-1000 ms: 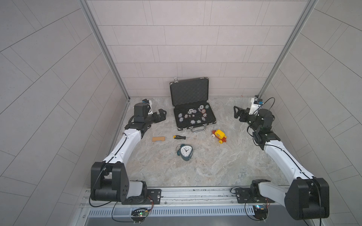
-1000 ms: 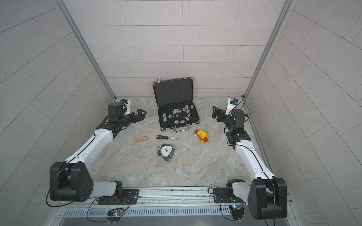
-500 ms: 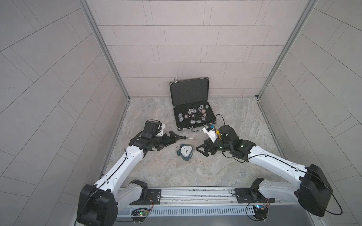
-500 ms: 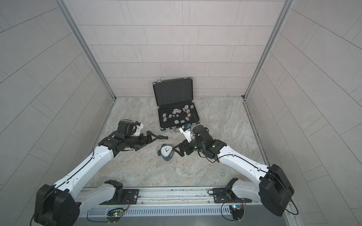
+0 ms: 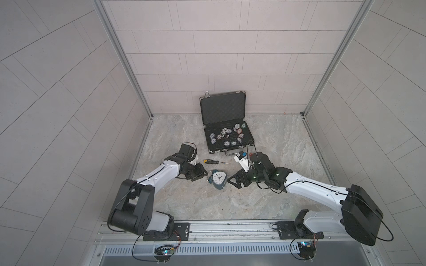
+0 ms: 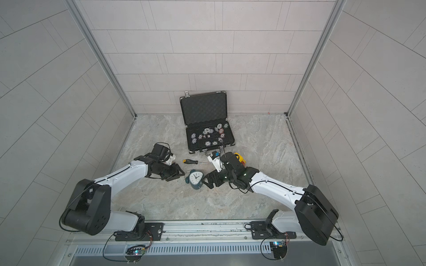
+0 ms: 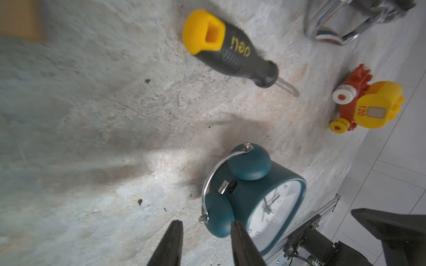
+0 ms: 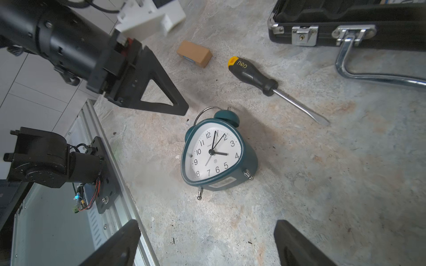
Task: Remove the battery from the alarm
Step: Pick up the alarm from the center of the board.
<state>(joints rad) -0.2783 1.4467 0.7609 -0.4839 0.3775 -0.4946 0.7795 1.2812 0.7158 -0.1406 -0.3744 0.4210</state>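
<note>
Pointing at the clock from the left, the left gripper (image 7: 205, 224) sits low over the marbled grey floor (image 5: 230, 202). Its fingers (image 7: 170, 241) are part-way apart with a clear gap. In the left wrist view one tip overlaps a bell (contact or not, can't tell). A small tan rectangular block (image 8: 194, 54) lies flat near that gripper. Next is a black-handled screwdriver with yellow end cap and bare metal shaft (image 5: 211, 161), flat on the floor on the clock's far side, apart from it.

The small dark teal twin-bell alarm clock with white dial (image 5: 217, 179) lies dial-up on the floor between the two grippers, bells toward the left one. The battery can't be seen in any view.

Farther back, an open black hard case with chrome handle (image 5: 222, 110) holds scattered poker chips (image 5: 227, 135), lid upright by the back wall. The right gripper (image 8: 207, 222) faces the clock from just beside it, fingers spread wide and empty. A red-and-yellow plastic toy vehicle (image 6: 238, 157) sits behind the right arm, near the case.
</note>
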